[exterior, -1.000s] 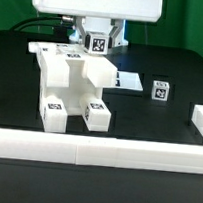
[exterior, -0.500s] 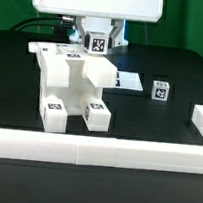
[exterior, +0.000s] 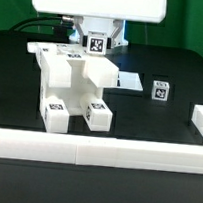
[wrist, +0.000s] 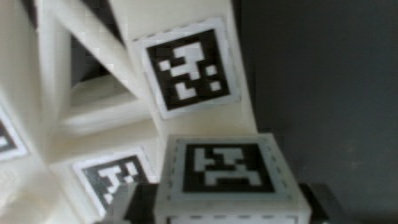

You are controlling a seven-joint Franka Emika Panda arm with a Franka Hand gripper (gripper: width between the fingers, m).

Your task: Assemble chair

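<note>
Shows a half-built white chair [exterior: 67, 86] lying left of centre in the exterior view, with the gripper [exterior: 97, 37] at upper centre pinching a tagged white block [wrist: 221, 175] at the chair's back, dark fingers [wrist: 315, 205] pressed against its two sides. Looks like stiff, light, smooth plastic, probably a little slippery, so best taken across flat parallel faces, clear of the joints. Carries no brand or readable words, only black-and-white square tags.
</note>
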